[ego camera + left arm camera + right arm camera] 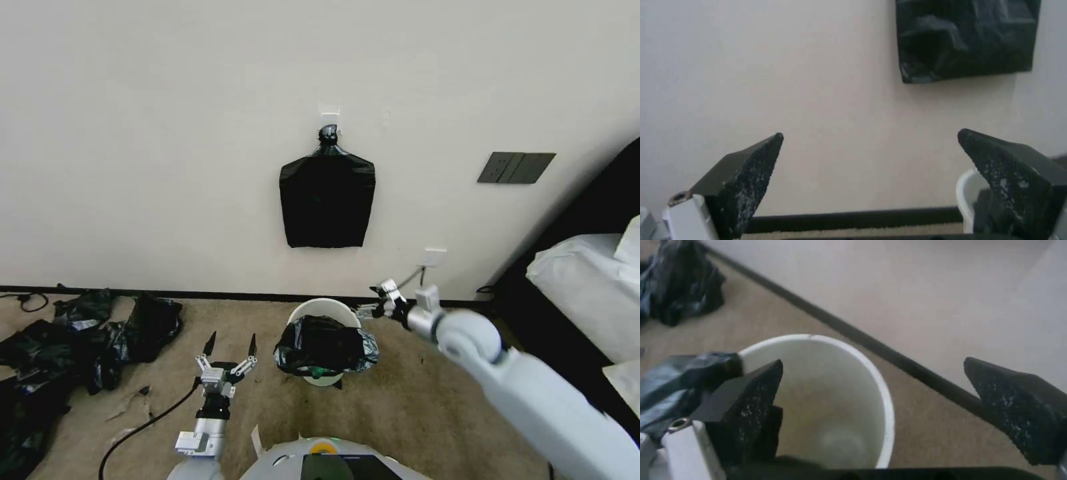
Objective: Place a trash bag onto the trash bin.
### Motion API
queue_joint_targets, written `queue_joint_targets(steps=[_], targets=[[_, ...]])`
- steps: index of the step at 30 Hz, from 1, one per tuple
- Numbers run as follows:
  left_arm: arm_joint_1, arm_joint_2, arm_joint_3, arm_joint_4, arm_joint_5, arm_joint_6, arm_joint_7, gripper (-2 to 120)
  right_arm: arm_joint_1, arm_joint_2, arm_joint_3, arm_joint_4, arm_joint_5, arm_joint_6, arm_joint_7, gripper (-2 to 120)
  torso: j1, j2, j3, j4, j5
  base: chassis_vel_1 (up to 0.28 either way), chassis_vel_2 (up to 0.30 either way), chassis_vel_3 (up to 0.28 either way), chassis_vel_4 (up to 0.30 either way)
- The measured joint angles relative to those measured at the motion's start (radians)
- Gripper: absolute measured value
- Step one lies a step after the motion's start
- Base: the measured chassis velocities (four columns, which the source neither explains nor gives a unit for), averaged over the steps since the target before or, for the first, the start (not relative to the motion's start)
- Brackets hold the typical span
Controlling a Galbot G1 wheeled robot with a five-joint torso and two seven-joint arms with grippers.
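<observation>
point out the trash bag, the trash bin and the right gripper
trash bag (325, 345), head view, crumpled film over the bin's near side
trash bin (325, 307), head view, bare far inner wall
right gripper (366, 309), head view, between its fingertips beside the bin's rim

Flat black bundle with knotted top, hung from wall hook. Grey switch plate to its right, white outlet lower. Heap of black bags on carpet at left. White bedding at right edge.
</observation>
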Motion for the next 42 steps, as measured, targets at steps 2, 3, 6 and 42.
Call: queue_joint_targets(steps=[2,3,6,42], targets=[[0.006,-0.005,-0.004,0.0,0.014,0.0,0.005,100,0.073,0.005,-0.051,-0.057,-0.001,-0.018,-0.039,100,0.0,0.0,0.0,0.0002,-0.0007,0.0,0.0,0.0,0.0],[0.012,-0.01,-0.006,-0.001,0.023,0.0,0.01,100,0.125,0.012,-0.093,-0.099,-0.008,-0.026,-0.065,100,0.0,0.0,0.0,0.0001,-0.0006,0.0,0.0,0.0,0.0],[0.023,-0.017,-0.009,-0.003,0.038,-0.002,0.02,100,0.221,0.032,-0.178,-0.176,-0.036,-0.03,-0.115,100,0.0,0.0,0.0,0.0,0.0,0.0,0.0,0.0,0.0],[0.048,-0.061,-0.001,-0.011,0.066,-0.031,0.04,100,0.579,0.213,-0.649,-0.616,-0.25,-0.017,-0.306,58,0.0,0.0,0.0,-0.0002,-0.0005,0.0,0.0,0.0,0.0]])
